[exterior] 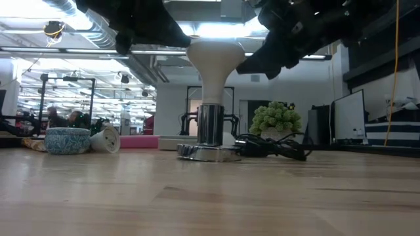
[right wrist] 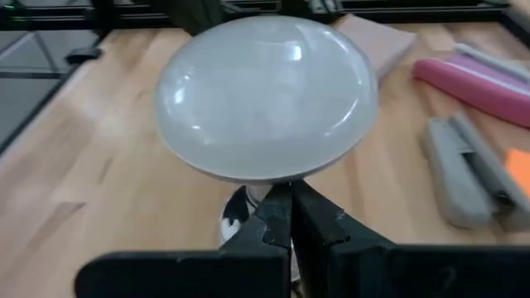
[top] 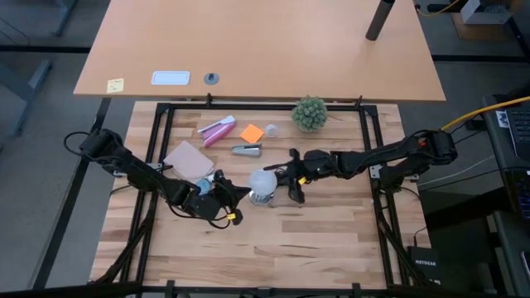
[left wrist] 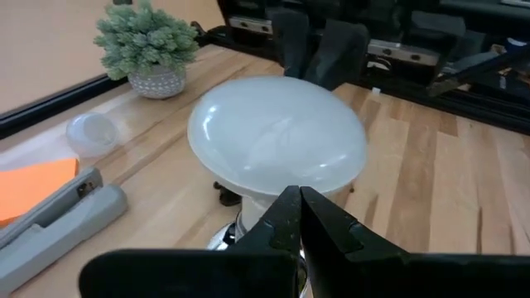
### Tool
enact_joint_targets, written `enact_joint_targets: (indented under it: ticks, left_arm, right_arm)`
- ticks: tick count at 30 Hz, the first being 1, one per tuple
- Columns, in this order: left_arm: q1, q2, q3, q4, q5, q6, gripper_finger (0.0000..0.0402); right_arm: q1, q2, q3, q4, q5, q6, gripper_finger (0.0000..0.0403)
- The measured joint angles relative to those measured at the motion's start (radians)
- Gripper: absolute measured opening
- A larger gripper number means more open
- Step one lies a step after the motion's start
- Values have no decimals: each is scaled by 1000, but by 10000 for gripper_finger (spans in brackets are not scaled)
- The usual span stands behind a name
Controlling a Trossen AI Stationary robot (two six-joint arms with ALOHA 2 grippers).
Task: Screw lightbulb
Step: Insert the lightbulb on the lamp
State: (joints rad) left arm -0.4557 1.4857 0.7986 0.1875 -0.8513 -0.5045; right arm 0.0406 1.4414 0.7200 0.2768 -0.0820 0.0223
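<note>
The white lightbulb (top: 262,182) stands upright with its base in the shiny metal socket (exterior: 210,128), whose round foot (exterior: 209,155) rests on the table. The bulb's dome fills both wrist views (left wrist: 277,136) (right wrist: 265,95). My left gripper (top: 245,193) is shut and sits at the dome's side toward the table's left. My right gripper (top: 281,180) is shut too, at the opposite side of the dome. Both point slightly downward at the bulb. My left gripper meets the dome's widest rim (exterior: 189,44) with its shut fingertips (left wrist: 286,211). It comes nearly level from the table's left and near side. The bulb stays upright in the socket. My right gripper sets its shut fingertips (right wrist: 277,211) against the dome's flank just under the rim (exterior: 244,60), coming slightly downward from the table's right. Nothing lies between its fingers.
Behind the bulb lie a grey stapler (top: 246,150), an orange note pad (top: 252,132), a pink item (top: 217,130) and a pale pink pad (top: 188,157). A green plant ball (top: 309,113) stands at the far side. The socket's black cord (exterior: 275,147) trails to the right. A bowl (exterior: 67,139) sits left.
</note>
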Motion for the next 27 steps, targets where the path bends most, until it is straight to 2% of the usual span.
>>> enact_joint_targets:
  ticks: [4,22,27]
  left_arm:
    - [0,0,0,-2,-2,0,1]
    - [33,-1,0,-24,-36,-20,1]
    - [42,-1,0,-23,-36,-14,1]
  right_arm:
    - [0,0,-1,-1,-50,26,4]
    - [0,0,-1,-6,-112,134,4]
    - [1,0,-1,-10,-99,140,4]
